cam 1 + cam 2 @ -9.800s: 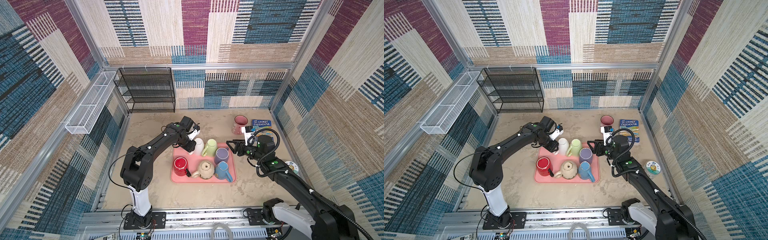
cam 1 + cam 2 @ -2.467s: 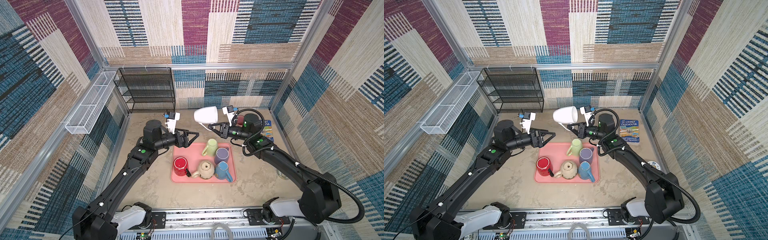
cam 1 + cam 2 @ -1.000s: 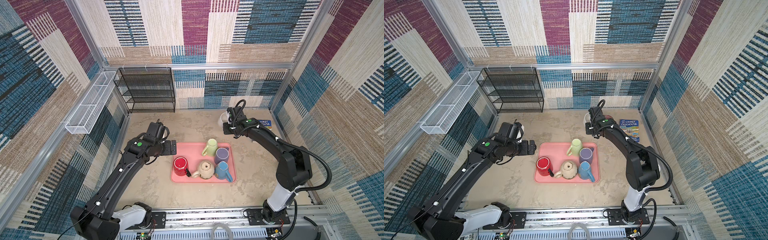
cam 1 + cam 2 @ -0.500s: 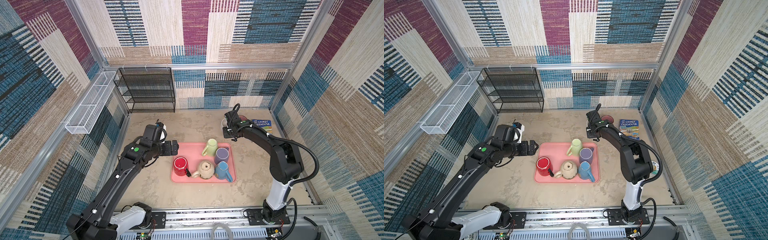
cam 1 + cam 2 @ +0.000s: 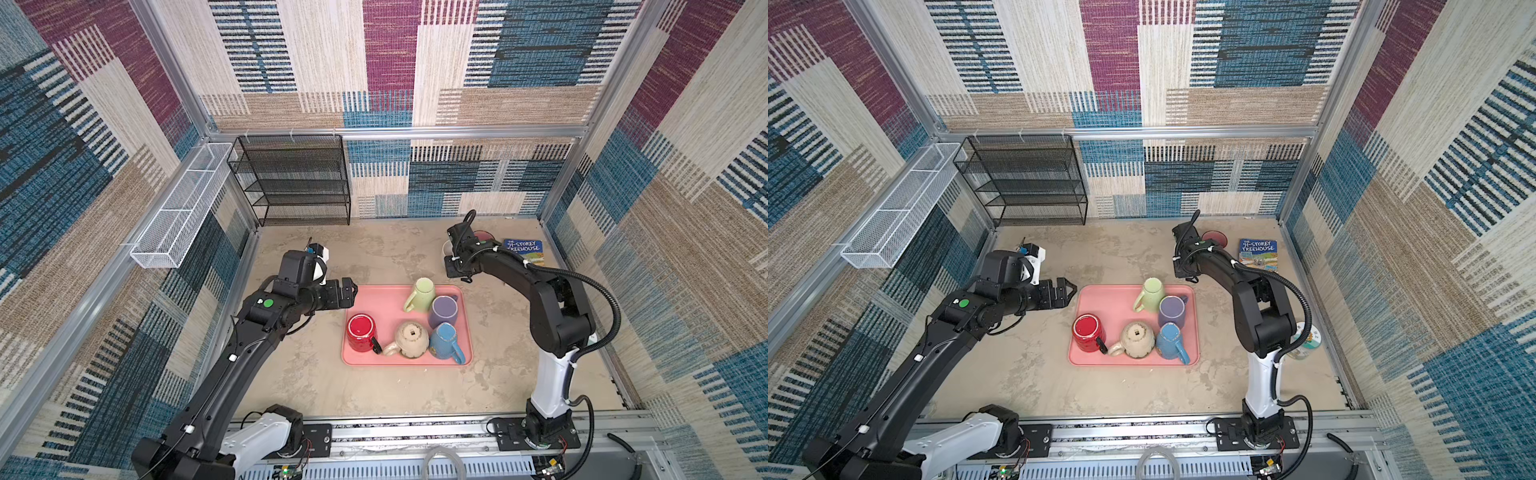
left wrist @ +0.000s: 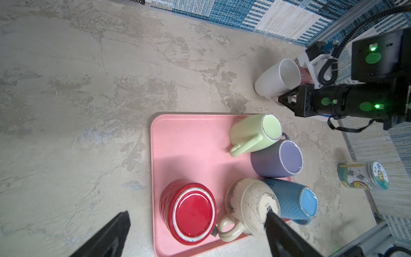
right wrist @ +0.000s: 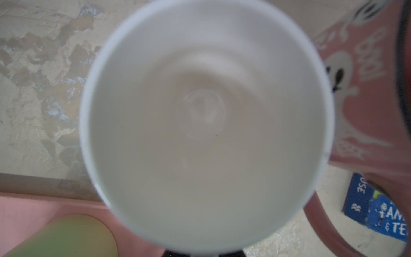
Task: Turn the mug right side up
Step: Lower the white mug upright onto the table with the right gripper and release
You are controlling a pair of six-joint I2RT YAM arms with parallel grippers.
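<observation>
Your right fingers point(image 6: 289, 98): clenched on tall white ceramic mug point(image 6: 275, 77), upright on beige counter point(image 6: 89, 89).
Your left fingers point(image 6: 115, 231): spread, empty.

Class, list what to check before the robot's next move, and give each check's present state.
1. white mug opening faces up: ok.
2. Its base fully down on the table: cannot tell, the arm partly hides it.
3. right hand let go of it: not ok, shut on it.
4. left hand open and off the mugs on the tray: ok.
5. Gap between white mug and pink mug: cannot tell, they stand close together.
</observation>
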